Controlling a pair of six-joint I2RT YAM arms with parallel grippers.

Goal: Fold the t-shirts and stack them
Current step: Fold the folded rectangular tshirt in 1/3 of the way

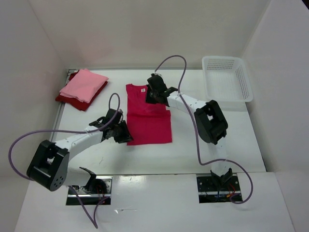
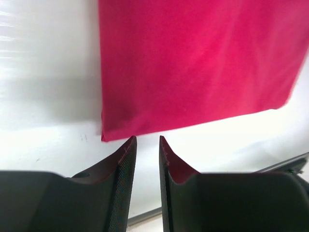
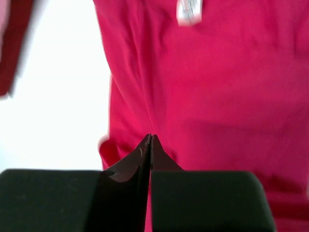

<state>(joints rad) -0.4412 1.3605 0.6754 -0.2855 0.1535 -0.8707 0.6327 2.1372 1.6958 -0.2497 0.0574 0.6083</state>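
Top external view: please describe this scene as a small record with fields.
crimson-magenta cloth t-shirt: lying flat in the centre, narrow rectangle
light pink folded cloth t-shirt: atop dark red folded t-shirt, far left
white plastic mesh basket: far right, empty
left gripper: slightly open, at crimson shirt's near-left corner
right gripper: shut, over its collar end

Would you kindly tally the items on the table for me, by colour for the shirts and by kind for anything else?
Dark red shirt: 1
Pink shirt: 1
Crimson shirt: 1
White basket: 1
Total: 4
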